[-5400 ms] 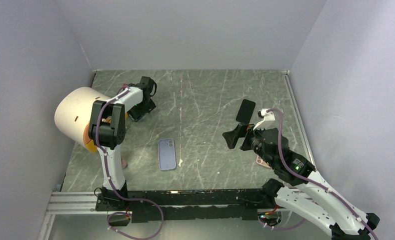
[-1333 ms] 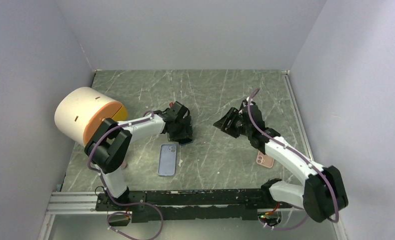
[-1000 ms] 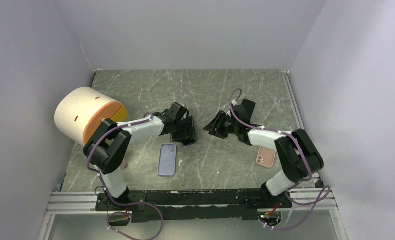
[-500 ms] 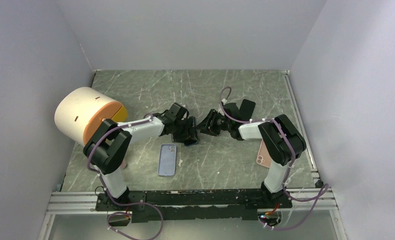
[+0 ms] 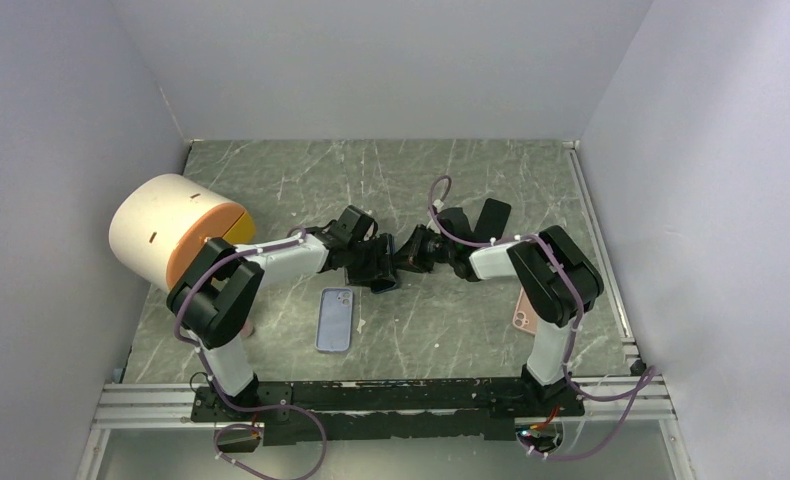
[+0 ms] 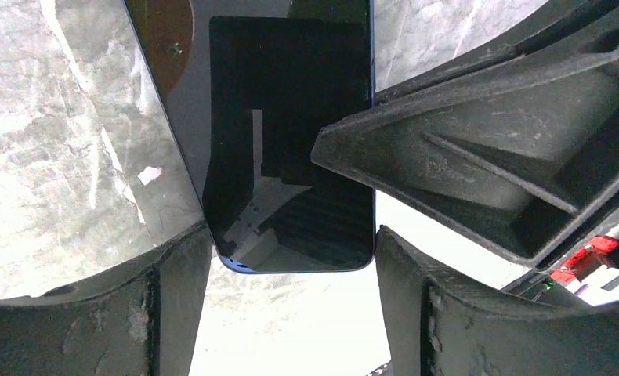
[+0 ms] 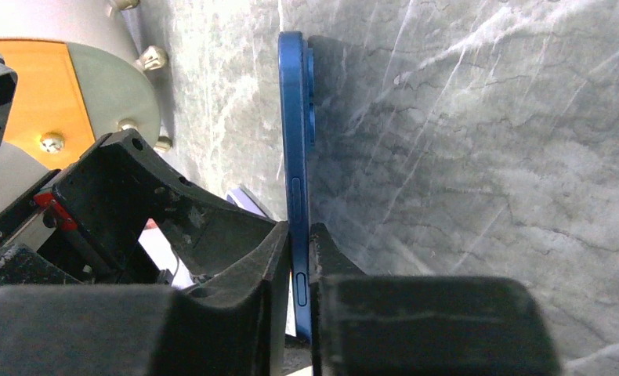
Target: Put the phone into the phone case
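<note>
Grey marbled table (image 5: pixel 451 330) lies between pale, plain walls, and the two arms meet over its middle. The left gripper (image 6: pixel 291 266) stands wide, its two fingers (image 6: pixel 177 290) set against the long sides of the blue phone (image 6: pixel 275 141) near one end, so that it grips the phone across its width. The right gripper (image 7: pixel 300 235) is nearly closed, pinching the same phone front and back; from its own wrist camera only the phone's thin edge shows between the pads. In the left wrist view one right finger (image 6: pixel 447 157) lies across the dark screen. Whether the phone touches the table cannot be told.

The phone case (image 5: pixel 335 319), pale lavender, lies flat on the table, and the held phone is just beyond its far end, a little to the right. A white cylinder (image 5: pixel 166 240) with an orange face sits well to the left of the case and farther back. A pink phone-shaped item (image 5: pixel 524 320) lies to the right of the case, partly behind the right arm. A black flat item (image 5: pixel 492 216) sits beyond the case, to its right.
</note>
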